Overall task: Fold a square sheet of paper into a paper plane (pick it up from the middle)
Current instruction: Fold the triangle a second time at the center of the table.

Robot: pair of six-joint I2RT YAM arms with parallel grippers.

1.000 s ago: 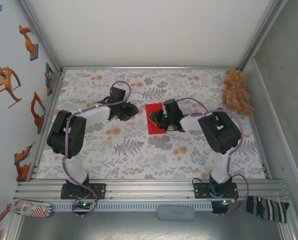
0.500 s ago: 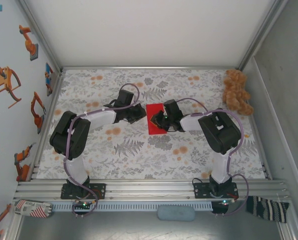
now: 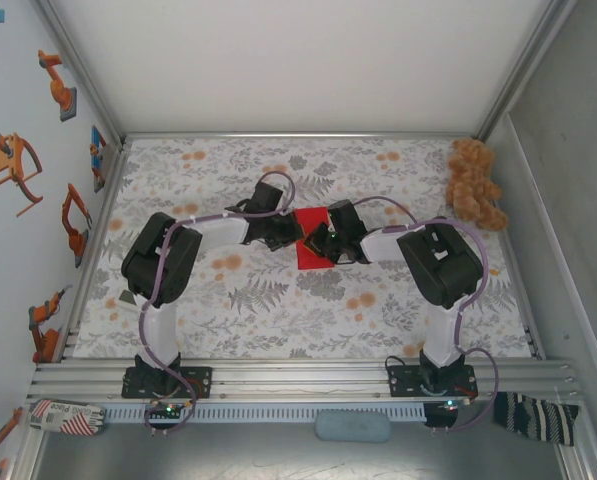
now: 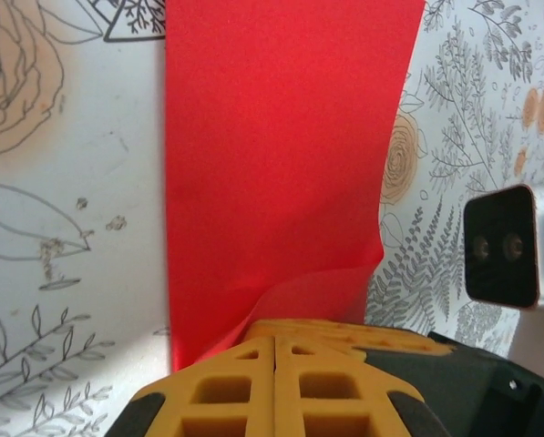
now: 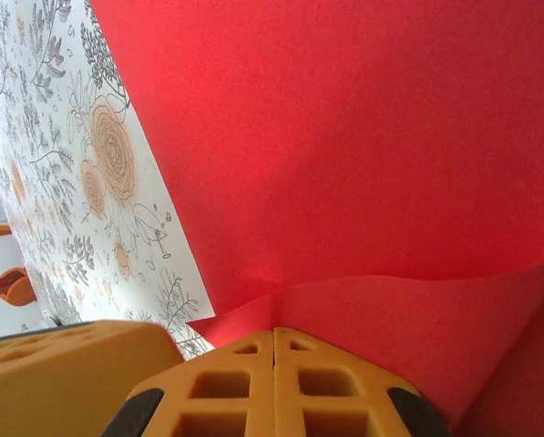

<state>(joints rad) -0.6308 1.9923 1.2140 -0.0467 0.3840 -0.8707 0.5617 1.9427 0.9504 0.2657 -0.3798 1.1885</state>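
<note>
The thin bright red square sheet of paper (image 3: 311, 257) lies folded in half at the middle of the floral-patterned table (image 3: 238, 300); mostly flat; its left and right sides lift in soft curls.

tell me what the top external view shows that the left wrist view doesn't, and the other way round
Top external, not left wrist: the teddy bear in the far right corner, and both arms reaching in to the table's middle. Left wrist, not top external: the close detail of the left gripper shut on a raised curl of the red sheet. Both: the red sheet lying on the floral table cover.
</note>
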